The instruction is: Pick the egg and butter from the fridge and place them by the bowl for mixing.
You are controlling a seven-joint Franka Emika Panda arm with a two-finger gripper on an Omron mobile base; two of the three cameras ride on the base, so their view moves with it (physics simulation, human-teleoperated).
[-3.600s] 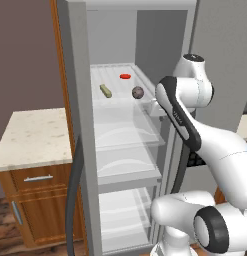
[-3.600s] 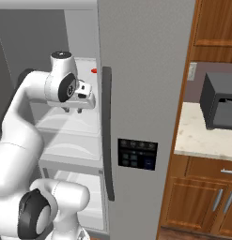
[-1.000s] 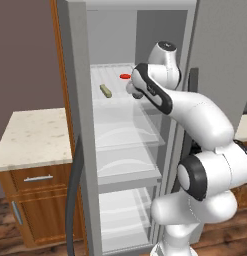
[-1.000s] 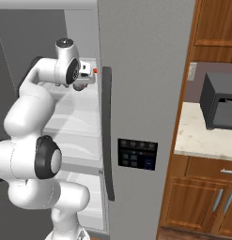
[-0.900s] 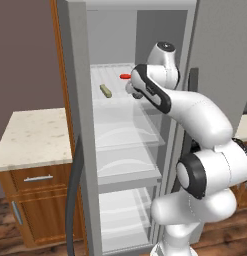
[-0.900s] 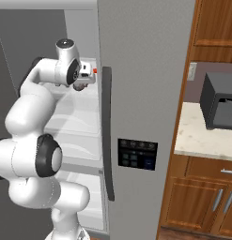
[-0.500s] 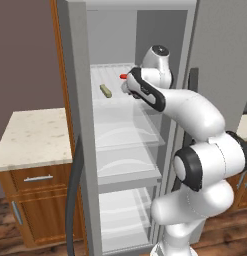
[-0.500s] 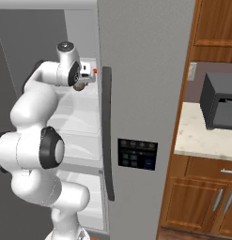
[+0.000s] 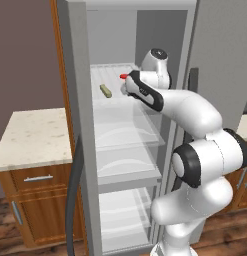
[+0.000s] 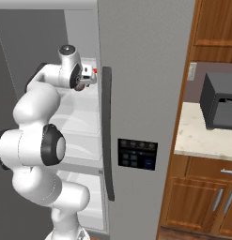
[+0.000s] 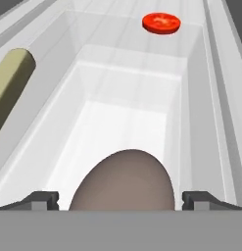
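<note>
The fridge [image 9: 75, 125] stands open, and my arm reaches onto its top white shelf [image 9: 112, 102]. In the hand view the brownish egg [image 11: 122, 181] sits close up between my two fingertips [image 11: 41, 198], and my gripper [image 11: 120, 198] is open around it without pressing on it. The olive-yellow butter [image 11: 10, 83] lies to the left of the egg; in the left base view the butter [image 9: 105, 90] lies just left of my gripper [image 9: 126, 88]. The right base view has my gripper [image 10: 89, 75] beside the grey door [image 10: 145, 70]. The bowl is out of view.
A flat red piece [image 11: 161, 22] lies at the back of the shelf. More white shelves [image 9: 125, 165] sit below. A marble counter [image 9: 30, 135] with a wooden drawer stands left of the fridge. A dark appliance [image 10: 220, 101] rests on the counter [image 10: 202, 136] to the right.
My hand has pushed further into the top shelf, towards the egg and the red piece. The jaws have stayed open. Butter and red piece have not moved.
</note>
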